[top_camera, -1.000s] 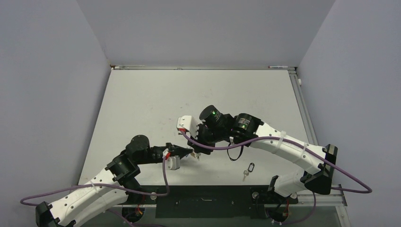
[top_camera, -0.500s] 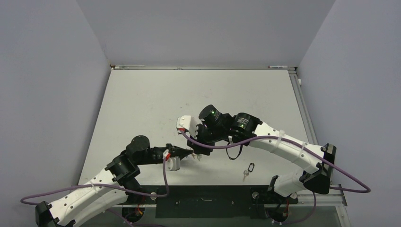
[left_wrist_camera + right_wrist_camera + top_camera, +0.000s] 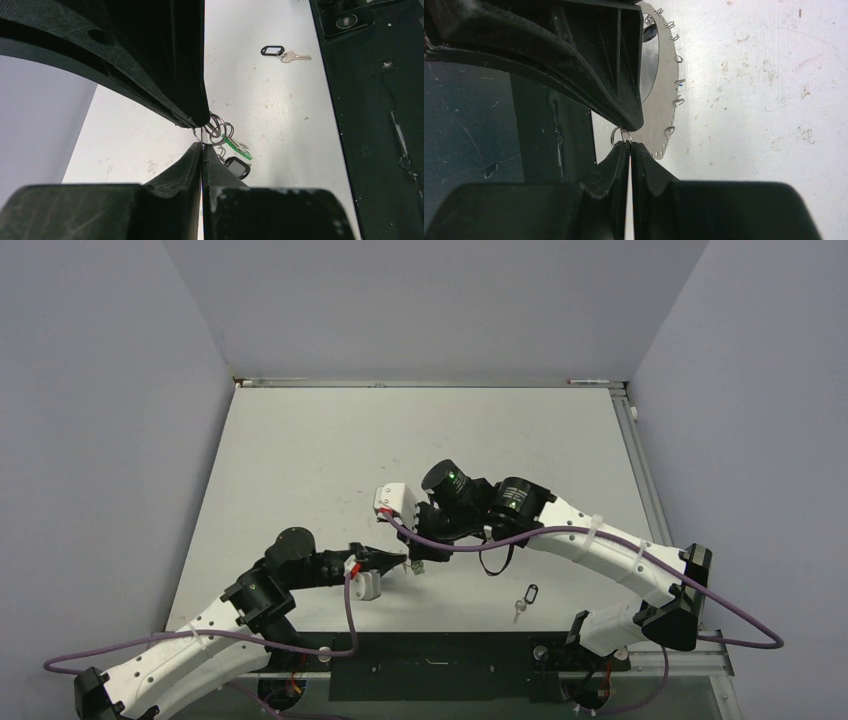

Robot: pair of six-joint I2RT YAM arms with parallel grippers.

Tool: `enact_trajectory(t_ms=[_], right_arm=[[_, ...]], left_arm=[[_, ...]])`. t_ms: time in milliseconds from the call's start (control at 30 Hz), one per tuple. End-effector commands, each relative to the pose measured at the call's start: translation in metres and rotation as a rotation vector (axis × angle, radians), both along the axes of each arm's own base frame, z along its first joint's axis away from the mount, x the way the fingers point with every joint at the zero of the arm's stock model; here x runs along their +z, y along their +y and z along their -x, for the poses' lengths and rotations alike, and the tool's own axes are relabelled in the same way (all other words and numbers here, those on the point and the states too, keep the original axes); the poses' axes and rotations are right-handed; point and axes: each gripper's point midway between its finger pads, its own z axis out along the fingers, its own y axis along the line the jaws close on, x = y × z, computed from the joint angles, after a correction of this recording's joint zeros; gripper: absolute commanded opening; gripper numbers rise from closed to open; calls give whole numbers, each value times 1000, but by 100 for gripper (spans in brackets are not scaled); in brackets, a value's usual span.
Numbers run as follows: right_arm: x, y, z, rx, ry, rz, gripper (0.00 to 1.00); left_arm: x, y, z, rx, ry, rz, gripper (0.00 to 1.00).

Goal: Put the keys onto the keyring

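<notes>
My two grippers meet tip to tip well above the table's front middle. In the left wrist view, my left gripper [image 3: 202,145] is shut on a thin silver wire loop of the keyring [image 3: 216,131], and the right gripper's fingers [image 3: 192,107] come down onto the same loop. A green-tagged key [image 3: 236,146] and a black-tagged key [image 3: 236,168] hang from these coils. In the right wrist view, my right gripper [image 3: 629,144] is shut on a small wire loop [image 3: 618,135]. Another black-tagged key [image 3: 524,600] lies loose on the table near the front edge.
A flat silver plate [image 3: 663,100] with small wire rings along its edge lies under the right gripper. The dark base plate [image 3: 380,100] runs along the near table edge. A purple cable [image 3: 470,548] loops by the right wrist.
The right gripper's jaws have closed onto the wire loop. Both arms have hardly moved, and the loose key lies where it was.
</notes>
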Motion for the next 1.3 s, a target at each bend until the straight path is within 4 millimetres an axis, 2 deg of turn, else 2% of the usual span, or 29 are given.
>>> enact_trajectory(t_ms=[0,367,533,600,667,767,833,933,1133,1267], right_arm=[[22,-1,-27,-87,-85,-84,5],[57,-14,-54,-240,-190,-194,5],[61,-20,-59,-286,-202,-216,5],[61,-22,-60,-312,-187,-224,13],[61,-21,-54,-290,-142,-245,32],[61,-20,-36,-203,-64,-277,56],[58,-19,-21,-134,-16,-277,65],[51,-16,-10,-87,24,-259,65],[38,-10,-10,-85,73,-233,53],[33,-7,-7,-69,108,-231,54]], left_arm=[[41,-6,10,-66,-102,112,0],[44,-7,9,-54,-86,127,0],[45,-8,6,-41,-81,136,0],[45,-8,6,-40,-82,134,0],[44,-8,6,-40,-84,133,0],[42,-8,6,-46,-84,124,0],[41,-9,7,-52,-87,119,0],[39,-9,8,-61,-85,107,0],[40,-9,10,-69,-91,108,0],[39,-8,10,-66,-98,105,0]])
